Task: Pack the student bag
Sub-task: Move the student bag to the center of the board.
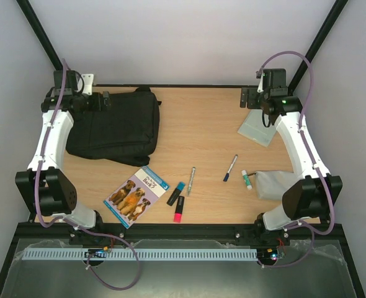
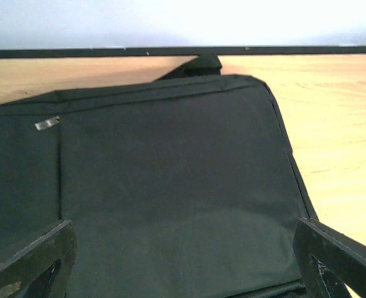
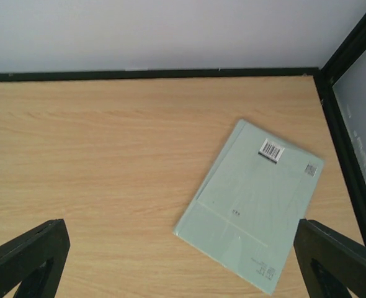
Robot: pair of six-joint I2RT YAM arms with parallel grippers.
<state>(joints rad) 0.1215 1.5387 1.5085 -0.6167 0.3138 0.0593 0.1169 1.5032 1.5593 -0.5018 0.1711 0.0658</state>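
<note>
Your left gripper (image 2: 183, 267) hangs wide and empty over the bag (image 2: 170, 186); right gripper (image 3: 183, 267), also released, faces the notebook (image 3: 251, 205), likely your first item.

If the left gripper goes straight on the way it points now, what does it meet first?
Probably the student bag: its black fabric fills the view ahead of the left gripper, whose jaws stand open. The depth is unclear.

Overhead overview; left wrist close above student bag (image 2: 170, 186)
</note>
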